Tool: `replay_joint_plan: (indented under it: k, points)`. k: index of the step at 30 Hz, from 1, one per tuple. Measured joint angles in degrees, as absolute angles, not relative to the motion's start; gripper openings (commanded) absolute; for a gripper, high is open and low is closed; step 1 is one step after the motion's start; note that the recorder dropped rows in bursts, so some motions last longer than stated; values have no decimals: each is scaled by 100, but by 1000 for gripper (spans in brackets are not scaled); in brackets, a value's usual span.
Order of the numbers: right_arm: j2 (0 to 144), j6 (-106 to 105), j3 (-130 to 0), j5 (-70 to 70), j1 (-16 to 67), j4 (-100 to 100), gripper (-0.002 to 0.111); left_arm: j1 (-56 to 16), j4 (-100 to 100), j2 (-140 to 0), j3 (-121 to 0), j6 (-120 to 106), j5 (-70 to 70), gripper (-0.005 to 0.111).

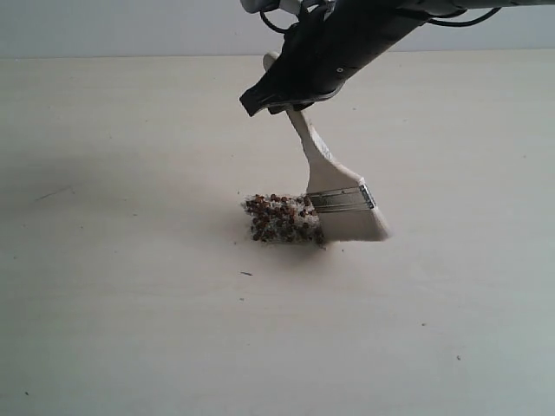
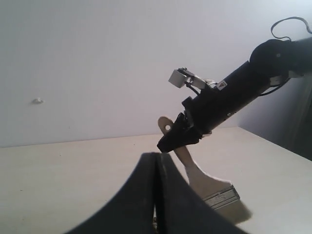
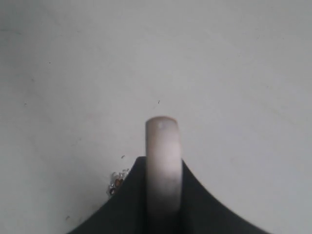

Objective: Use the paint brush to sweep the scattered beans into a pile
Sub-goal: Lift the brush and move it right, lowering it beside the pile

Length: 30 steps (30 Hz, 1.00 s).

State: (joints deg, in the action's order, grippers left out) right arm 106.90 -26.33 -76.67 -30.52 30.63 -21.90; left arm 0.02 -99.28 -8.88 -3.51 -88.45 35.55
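Beans [image 1: 279, 218] lay piled just left of paint brush [image 1: 340, 199] bristles. Right gripper [image 1: 290, 97] was clamped on the handle; left gripper [image 2: 157, 195] was pinched together, empty. Risk: a hard stroke could scatter the pile.

Paint brush [image 1: 336, 186] in all three views

Beans [image 3: 117, 178] mostly hidden, R wrist.

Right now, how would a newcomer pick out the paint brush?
On the pale table, find the small dark pile of beans. The paint brush stands tilted at the pile's right edge, bristles down. Unlike anything nearby, it has a cream handle and silver band.
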Motion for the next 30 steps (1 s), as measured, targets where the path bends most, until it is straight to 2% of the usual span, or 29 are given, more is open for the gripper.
replay_joint_plan:
  k: [6, 14, 22, 30]
  points:
    - [10613, -2633, -7667, -3188, 3063, -2178, 0, 2, -9928, -888, -351, -8845, 3555, 0]
    - [9677, -2633, -7667, -3789, 2978, -2181, 0, 2, -9928, -888, -351, -8845, 3555, 0]
    - [8947, -2533, -7253, -4359, 2090, -2126, 0, 2, -9928, -888, -351, -8845, 3555, 0]
    - [9446, -2931, -6893, -5544, 1321, -3110, 0, 2, -9928, -888, -351, -8845, 3555, 0]
